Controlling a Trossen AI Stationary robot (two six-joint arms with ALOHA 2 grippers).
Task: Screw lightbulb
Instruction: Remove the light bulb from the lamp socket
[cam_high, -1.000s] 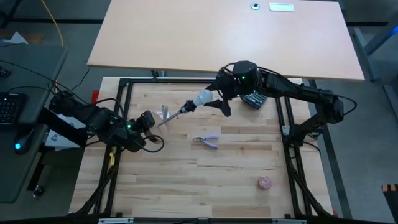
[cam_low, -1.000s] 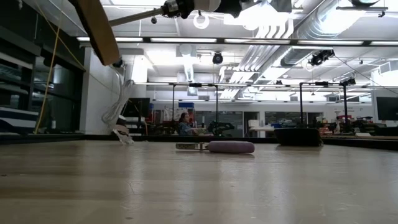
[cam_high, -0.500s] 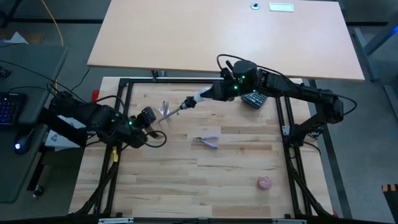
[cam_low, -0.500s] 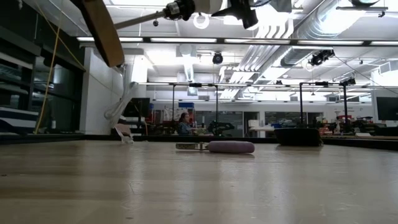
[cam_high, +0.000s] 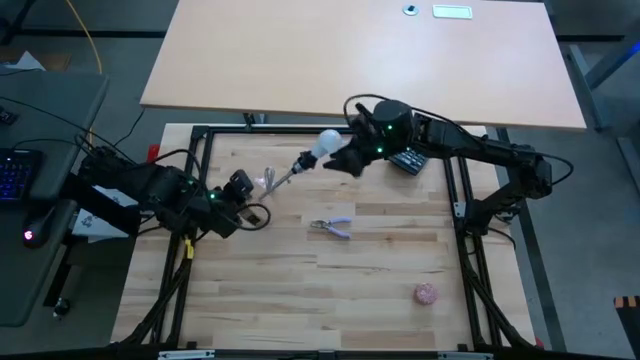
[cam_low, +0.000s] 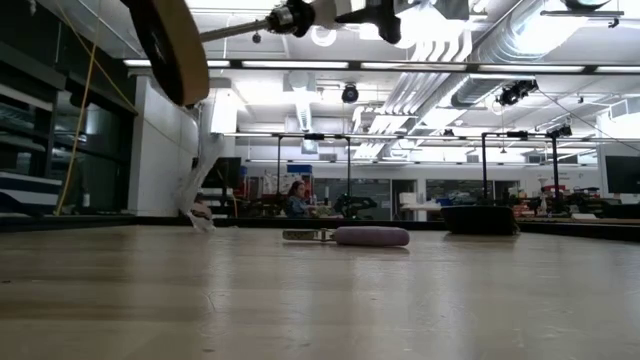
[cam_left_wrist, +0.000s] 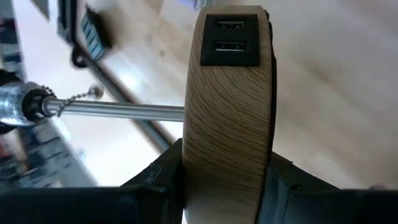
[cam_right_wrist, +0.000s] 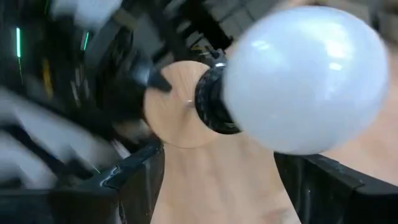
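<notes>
My left gripper (cam_high: 236, 193) is shut on a round wooden disc (cam_left_wrist: 229, 106), the base of a small lamp, held up off the table. A thin metal stem (cam_high: 283, 176) runs from the disc to a black socket (cam_high: 303, 163). The white frosted lightbulb (cam_high: 327, 143) sits in that socket; it also shows in the right wrist view (cam_right_wrist: 305, 81). My right gripper (cam_high: 347, 160) is open just behind the bulb's round head. Its fingers (cam_right_wrist: 134, 180) stand wide apart with the bulb off to one side, and I see no touch. My left gripper pinches the wooden disc across its two flat faces (cam_left_wrist: 186, 180), one finger on each face, at the edge opposite the black port panel (cam_left_wrist: 230, 40). The disc stands on edge, lifted clear of the table. The stem (cam_left_wrist: 118, 111) sticks out sideways toward my right arm.
Pliers with purple handles (cam_high: 332, 226) lie mid-table. A pinkish ball (cam_high: 426, 293) lies near the front right. A black keypad (cam_high: 408, 160) lies under my right arm. A white cord (cam_high: 266, 180) hangs under the stem. A large board (cam_high: 360, 60) lies beyond the far edge.
My right gripper went forward over the bulb, hiding it half a second ago. It has since turned at the wrist and drawn back toward the table's right, so the bulb shows again. My left gripper has shifted slightly right with the lamp, which stays lifted.
</notes>
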